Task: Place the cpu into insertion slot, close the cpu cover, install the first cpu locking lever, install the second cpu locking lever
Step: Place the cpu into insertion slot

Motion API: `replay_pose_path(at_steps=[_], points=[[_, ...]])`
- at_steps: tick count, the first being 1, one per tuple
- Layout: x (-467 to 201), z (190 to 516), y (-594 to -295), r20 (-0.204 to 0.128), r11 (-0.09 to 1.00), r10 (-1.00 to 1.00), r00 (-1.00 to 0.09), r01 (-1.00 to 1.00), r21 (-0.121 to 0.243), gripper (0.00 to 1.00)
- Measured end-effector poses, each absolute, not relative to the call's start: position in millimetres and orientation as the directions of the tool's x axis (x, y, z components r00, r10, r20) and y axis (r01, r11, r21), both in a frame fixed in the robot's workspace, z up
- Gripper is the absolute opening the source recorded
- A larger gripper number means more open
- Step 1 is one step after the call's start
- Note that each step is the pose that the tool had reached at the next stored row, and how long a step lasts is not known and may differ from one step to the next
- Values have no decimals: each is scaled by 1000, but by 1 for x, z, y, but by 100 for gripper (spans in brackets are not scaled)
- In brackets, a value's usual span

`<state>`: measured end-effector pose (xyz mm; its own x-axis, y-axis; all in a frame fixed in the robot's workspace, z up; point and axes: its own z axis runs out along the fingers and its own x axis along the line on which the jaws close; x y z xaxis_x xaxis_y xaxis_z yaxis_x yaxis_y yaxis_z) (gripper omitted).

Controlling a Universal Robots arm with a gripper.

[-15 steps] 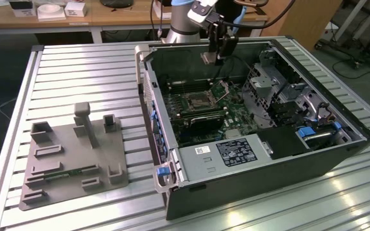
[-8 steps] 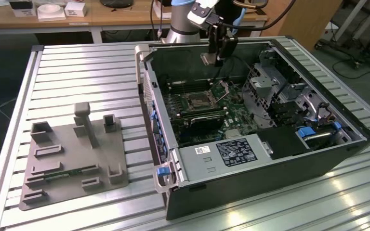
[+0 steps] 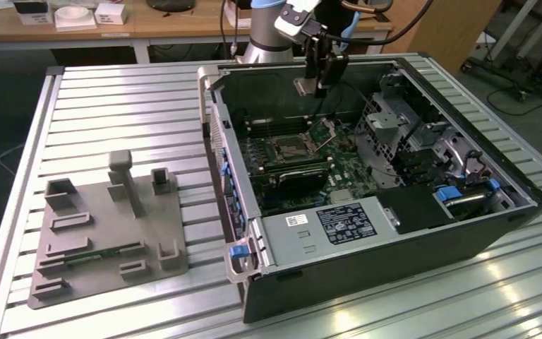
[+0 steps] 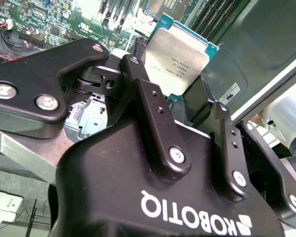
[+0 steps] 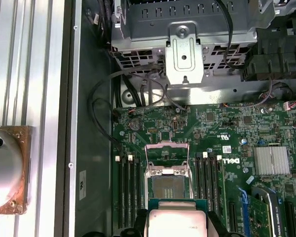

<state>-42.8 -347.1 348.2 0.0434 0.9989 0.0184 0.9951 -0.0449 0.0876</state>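
My gripper [image 3: 316,89] hangs above the open computer case, shut on the cpu [image 3: 304,86], a flat square chip with a silvery top. In the second wrist view the cpu [image 4: 177,57] shows its broad flat face between the two black fingers [image 4: 138,74] of the gripper [image 4: 171,74]. In the first wrist view the cpu [image 5: 175,219] hovers just short of the insertion slot [image 5: 166,186], a dark square socket on the green board. The cpu cover [image 5: 166,154] stands raised on its hinge beyond the slot. In the exterior view the insertion slot [image 3: 285,148] lies well below the gripper, with the cpu cover [image 3: 327,131] tilted up beside it.
Long black memory slots [image 5: 128,190] flank the socket on both sides. A metal drive cage [image 5: 185,54] and loose cables rise beyond the board. A finned heatsink [image 5: 271,160] sits nearby. On the exterior view's left, a grey fixture plate [image 3: 111,233] rests on the slatted table [image 3: 121,99].
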Motion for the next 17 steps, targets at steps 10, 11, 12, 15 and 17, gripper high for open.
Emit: replay_pose_path(at_steps=[10,11,12,15,17], points=[[-43,343,-347,18,-45,999,43,995,88,54],[-43,343,-347,18,-45,999,43,995,88,54],[-43,343,-347,18,-45,999,43,995,88,54],[-43,343,-347,18,-45,999,43,995,88,54],[-43,343,-347,18,-45,999,43,995,88,54]])
